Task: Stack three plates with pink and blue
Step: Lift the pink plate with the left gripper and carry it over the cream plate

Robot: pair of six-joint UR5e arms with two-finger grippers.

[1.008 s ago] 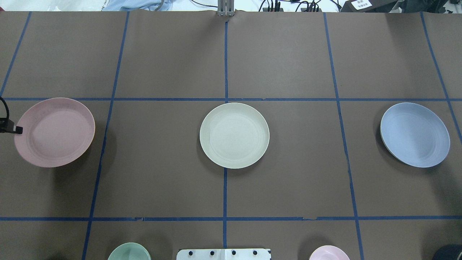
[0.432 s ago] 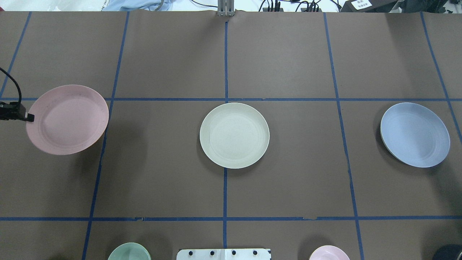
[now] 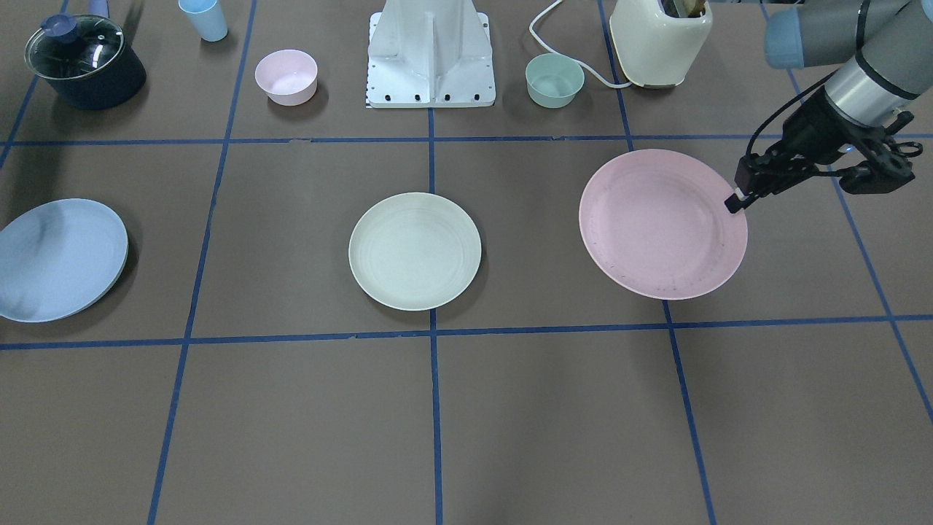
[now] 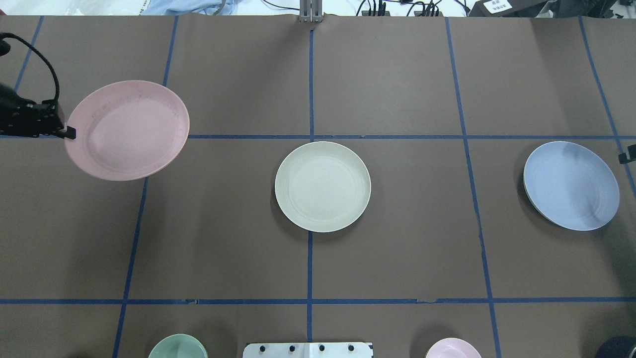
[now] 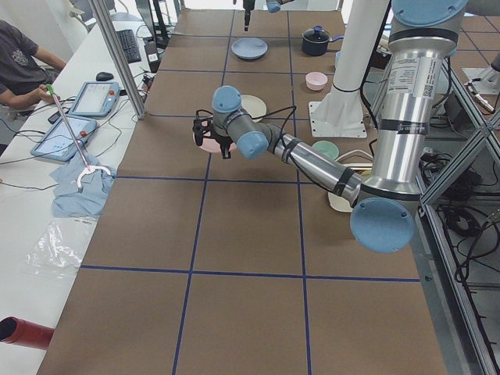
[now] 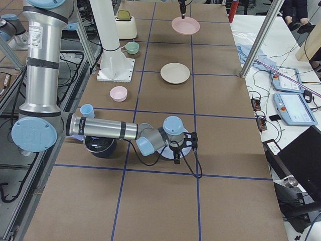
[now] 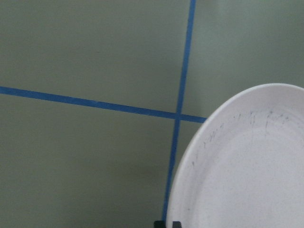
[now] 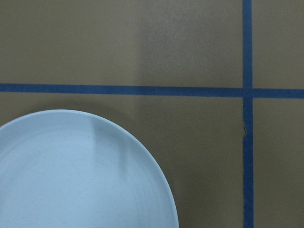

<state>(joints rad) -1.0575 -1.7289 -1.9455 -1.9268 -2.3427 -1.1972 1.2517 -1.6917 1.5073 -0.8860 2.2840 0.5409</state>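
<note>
Aloft: the pink plate (image 3: pixel 660 222) hangs clear of the table (image 3: pixel 510 423) on the operators' side of the row. It is slightly tilted, with its shadow thrown off to one side.
Grip: the left gripper (image 3: pixel 736 200) is clamped on the pink plate's rim, pinching only the edge nearest the arm. The rest of the plate juts out unsupported.
Centre square: the cream plate (image 3: pixel 414 251) lies flat on the table, well apart from the other two and with nothing on it. It looks like the base for the stack.
Other end of the row: the blue plate (image 3: pixel 58 259) rests on the table. The right gripper (image 6: pixel 179 149) hovers just over its outer edge, and its jaws are wide open.
Handling: the plates look like light, stiff, matte plastic that is unlikely to break. They are shallow and thin-lipped, so a plate held by one edge may sag or swing.
Hold point: the rim is the only purchase, one finger over the lip and one under. It is best set down level and centred.
Back row: beyond the plates stand a pink bowl (image 3: pixel 286 76) and a green bowl (image 3: pixel 555 80) on either side of the robot's base (image 3: pixel 431 55). A lidded pot (image 3: pixel 84 62) and a blue cup (image 3: pixel 204 18) sit in the corner.
</note>
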